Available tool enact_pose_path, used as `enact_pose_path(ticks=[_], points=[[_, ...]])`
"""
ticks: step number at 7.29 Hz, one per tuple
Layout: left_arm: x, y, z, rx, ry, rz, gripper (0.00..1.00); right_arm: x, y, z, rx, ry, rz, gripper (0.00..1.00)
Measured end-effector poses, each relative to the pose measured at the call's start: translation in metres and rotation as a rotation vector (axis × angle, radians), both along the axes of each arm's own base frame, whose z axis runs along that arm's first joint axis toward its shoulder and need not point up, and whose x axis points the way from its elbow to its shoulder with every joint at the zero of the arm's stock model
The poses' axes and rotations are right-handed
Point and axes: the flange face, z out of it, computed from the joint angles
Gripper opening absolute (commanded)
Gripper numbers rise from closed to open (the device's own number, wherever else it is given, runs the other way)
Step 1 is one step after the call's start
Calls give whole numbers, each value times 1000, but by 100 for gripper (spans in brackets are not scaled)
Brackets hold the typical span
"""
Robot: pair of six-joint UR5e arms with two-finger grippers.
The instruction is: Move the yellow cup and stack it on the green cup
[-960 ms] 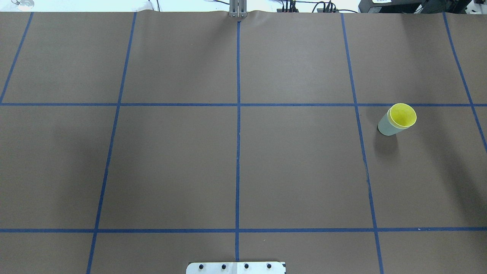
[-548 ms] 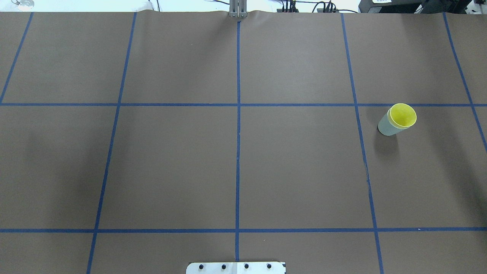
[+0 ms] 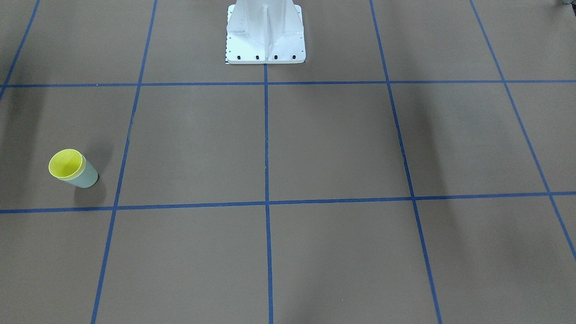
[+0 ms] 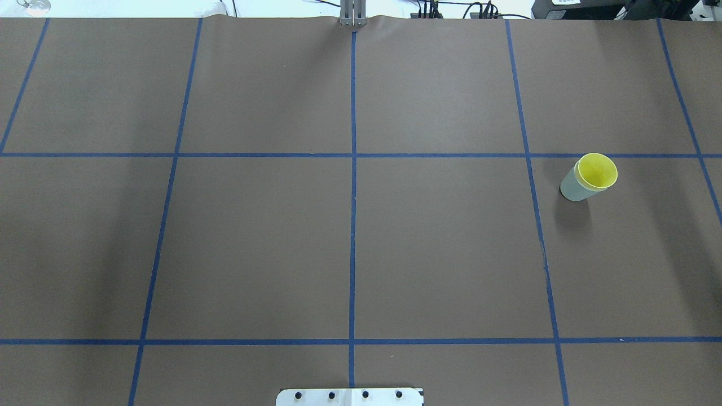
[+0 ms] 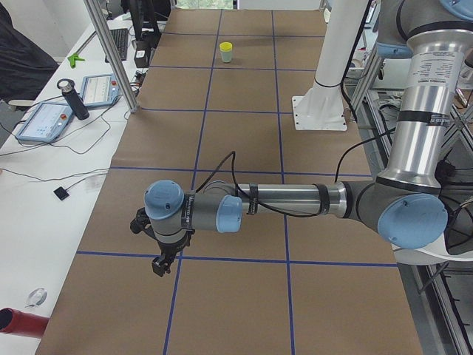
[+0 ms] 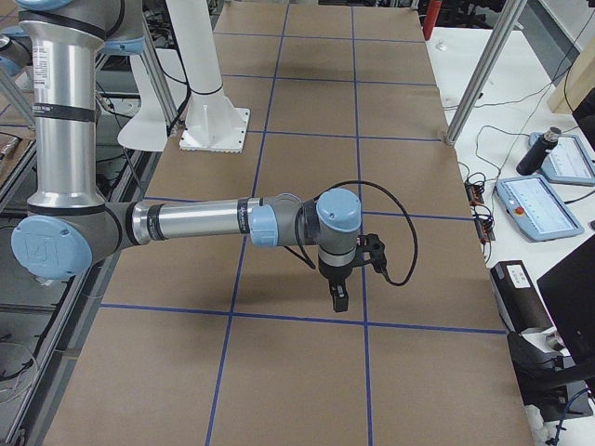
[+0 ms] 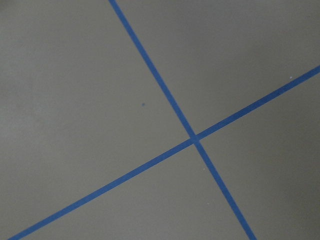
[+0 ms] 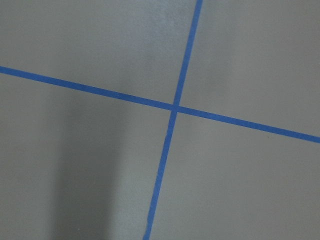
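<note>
I am hanging my left gripper (image 5: pixel 161 263) fingers-down above the table (image 4: pixel 440 237). It shows only in the left side view, and its jaws are wide open. The left wrist camera is looking straight down at a crossing of blue tape (image 7: pixel 193 140) on bare brown paper.

I am holding my right gripper (image 6: pixel 337 297) the same way, pointing down over the paper on a forearm stretched out level. It shows only in the right side view, so I cannot tell its opening. The right wrist camera is taking in another tape crossing, with a soft shadow lying at 7 o'clock of it.

Neither gripper is touching a cup. The yellow cup (image 4: pixel 597 170) is sitting nested inside the green cup (image 4: pixel 572 188), its bright rim showing just above the pale one. The pair is standing on my right half of the table, mouth up. In the overhead view, with the table's middle as the dial, it is lying at about 3 o'clock, just below the cross line of tape and just right of a lengthwise strip. In the left side view the pair is standing at 12 o'clock of my left gripper, well apart from it.

My white base plate (image 4: pixel 350 396) is sitting at 6 o'clock in the overhead view.
</note>
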Motion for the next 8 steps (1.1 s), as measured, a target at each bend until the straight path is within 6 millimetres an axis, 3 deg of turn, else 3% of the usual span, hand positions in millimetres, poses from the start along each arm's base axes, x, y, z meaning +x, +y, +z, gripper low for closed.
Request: enact_pose_path(ticks=[3,5,8], points=[[1,18,-16,-147,28,-206,100,0,7,2,-33,-75,14,100],[11,50,-20,-179,36,-241,100,1,13,6,-48,-95,20,100],[16,65,-17,-174,48,-237,100,8,23,14,-68,-104,38,100]])
